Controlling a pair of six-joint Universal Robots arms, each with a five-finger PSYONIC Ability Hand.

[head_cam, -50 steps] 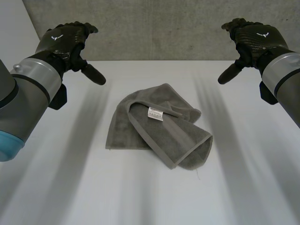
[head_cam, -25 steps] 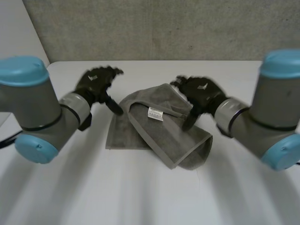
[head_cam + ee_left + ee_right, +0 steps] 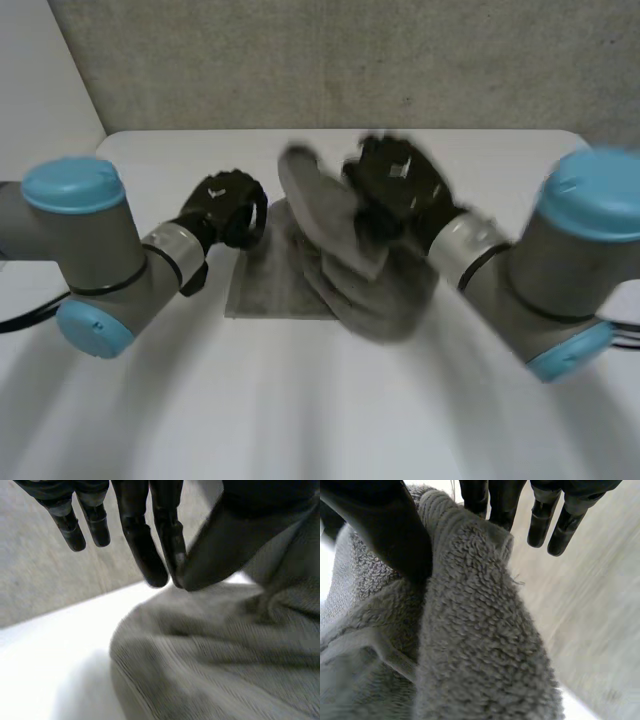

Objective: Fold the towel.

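1. Grey terry towel (image 3: 285, 285) lies rumpled mid-surface (image 3: 300, 420); probably soft, limp and light.
2. Right hand (image 3: 395, 185): fingers (image 3: 500, 500) and thumb clamp a raised fold; corners would hold better.
3. Left hand (image 3: 225, 205) is at a far corner; I cannot tell its hold.

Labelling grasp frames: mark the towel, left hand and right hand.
towel (image 3: 272, 290): head view, on its flat, unlifted part.
left hand (image 3: 225, 205): head view, on the back of the hand.
right hand (image 3: 400, 185): head view, on the back of the hand.

- Near side of white table (image 3: 300, 420): bare, room to pass.
- Ctr blocked: crumpled grey terry towel (image 3: 300, 290), fold raised by right hand (image 3: 395, 185).
- Left hand (image 3: 225, 205) + arm crowd towel's left edge.
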